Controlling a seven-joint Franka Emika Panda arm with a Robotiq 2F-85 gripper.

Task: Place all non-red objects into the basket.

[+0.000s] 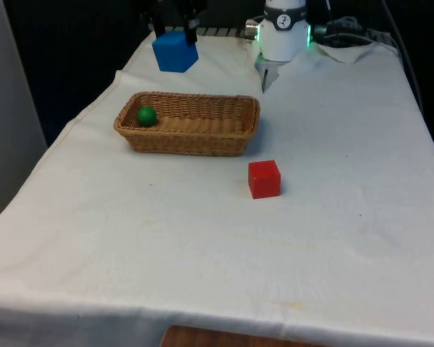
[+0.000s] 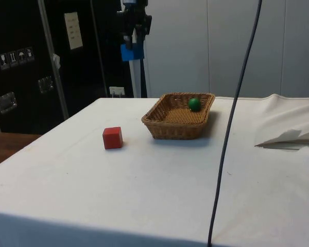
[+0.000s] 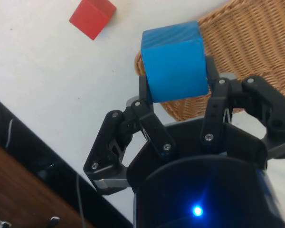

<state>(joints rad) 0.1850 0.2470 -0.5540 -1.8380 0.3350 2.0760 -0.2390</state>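
Pincer (image 3: pixel 175 90): pinching blue cube (image 1: pixel 175 50), held high.
Basket (image 1: pixel 195 137): holds green ball (image 1: pixel 146 116).
Advice: centre above basket, lower, then release.

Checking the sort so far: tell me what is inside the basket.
The basket holds one green ball at one end. The near wall hides a strip of the floor in the front view.

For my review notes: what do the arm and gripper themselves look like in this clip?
The arm is white and rounded, with a glowing green ring at a joint. The gripper is black: two fingers on hinged link bars with silver pivot screws, mounted on a rounded black body. In the front view, dark cables lie behind the arm.
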